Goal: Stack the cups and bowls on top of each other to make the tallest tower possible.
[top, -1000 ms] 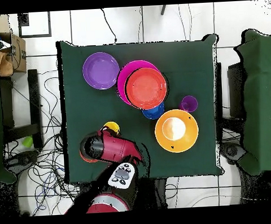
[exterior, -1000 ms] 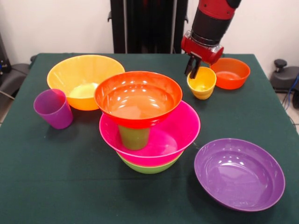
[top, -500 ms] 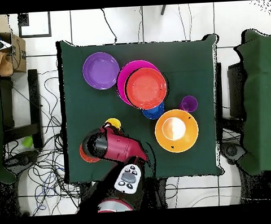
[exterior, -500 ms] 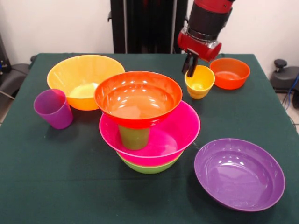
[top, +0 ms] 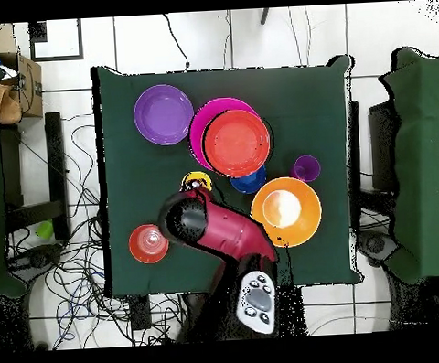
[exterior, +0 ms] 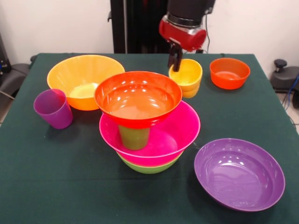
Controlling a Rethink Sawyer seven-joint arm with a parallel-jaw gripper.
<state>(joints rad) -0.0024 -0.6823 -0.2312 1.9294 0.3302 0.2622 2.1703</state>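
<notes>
My gripper point(exterior: 176, 59) is shut on the far-left rim of the yellow cup point(exterior: 187, 77) and holds it tilted above the table, behind and to the right of the tower. The tower is a lime green bowl point(exterior: 148, 166), a pink bowl point(exterior: 161, 136), an upright green cup point(exterior: 134, 138) and a red-orange bowl point(exterior: 138, 99) on top. From overhead, the yellow cup point(top: 197, 181) shows just beyond the gripper point(top: 194, 190), close to the tower's red-orange bowl point(top: 237, 142). A purple cup point(exterior: 53, 108) stands at the left.
A large orange bowl point(exterior: 84, 78) sits at the back left and a large purple bowl point(exterior: 239, 174) at the front right. A small red-orange bowl point(exterior: 229, 73) is at the back right. A small blue bowl point(top: 249, 181) shows only from overhead, beside the tower.
The gripper has lifted the yellow cup and carried it left in the front view, away from the small red-orange bowl and toward the tower.
</notes>
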